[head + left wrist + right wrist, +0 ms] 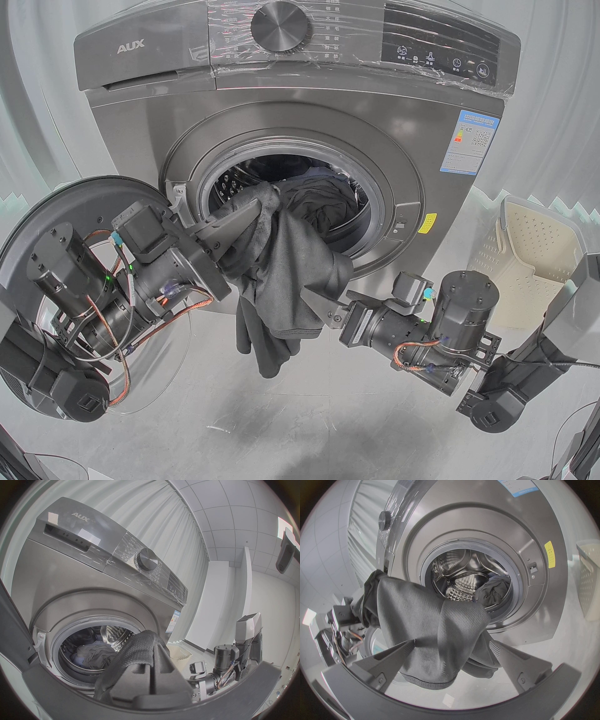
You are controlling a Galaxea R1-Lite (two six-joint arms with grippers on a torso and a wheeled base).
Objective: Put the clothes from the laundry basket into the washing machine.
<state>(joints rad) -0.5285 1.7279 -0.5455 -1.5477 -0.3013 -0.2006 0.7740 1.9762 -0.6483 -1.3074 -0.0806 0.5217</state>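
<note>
The garment (281,269), dark grey, hangs at the mouth of the drum (462,580). Its top lies over the left rim of the opening and its tail dangles outside, clear of the floor. The left gripper (250,212) is clenched on the upper fold at that rim. The right gripper (322,307) sits under the lower right bulge with its fingers spread wide, the cloth lying between them and not pinched.

The step in hand looks like feeding this piece in. To do it well, the right gripper should scoop or close on the low bulk and lift it above the lower rim before anything is pushed. Otherwise the tail would likely catch on the seal or slip back out. The left gripper should carry its fold deep past the rim, toward the clothes (319,200) already at the back, and let go only once the weight rests inside.

The machine (387,150) has its door (75,206) swung open to the left, close behind the left arm, so any pull-back there needs care. The basket (544,250) stands at the machine's right side.
</note>
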